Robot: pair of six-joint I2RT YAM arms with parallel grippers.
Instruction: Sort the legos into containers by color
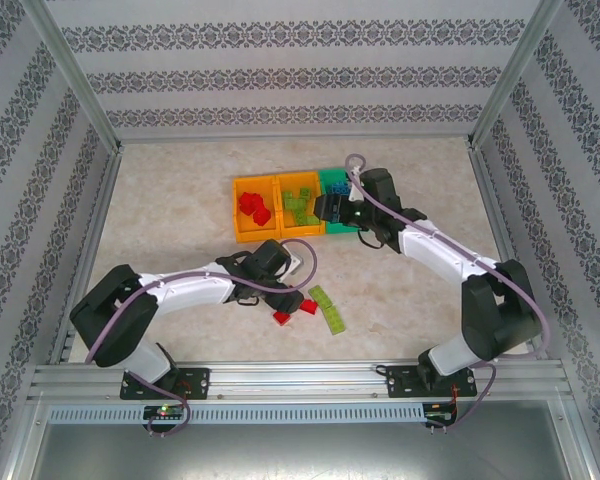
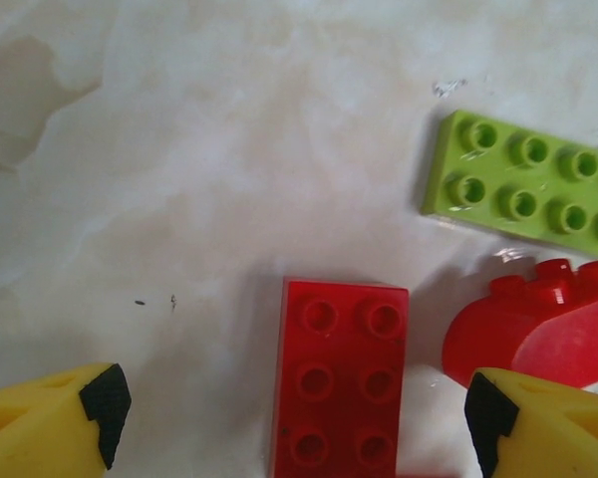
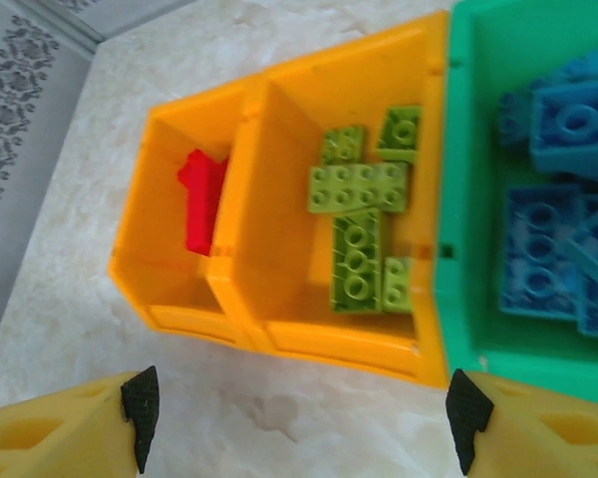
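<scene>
The left claw (image 2: 297,416), wide open and empty, straddles a red rectangular studded plastic brick (image 2: 341,388) on the marbled surface (image 2: 179,199). A rounded red plastic brick (image 2: 538,334) just beside that brick could snag a closing finger and skew the grip. Well beyond that brick, the right claw (image 3: 299,418) hangs open and empty by the orange and green plastic bins (image 3: 329,349).

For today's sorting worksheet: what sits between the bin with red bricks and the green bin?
An orange bin holding lime bricks, clear in the right wrist view.
</scene>
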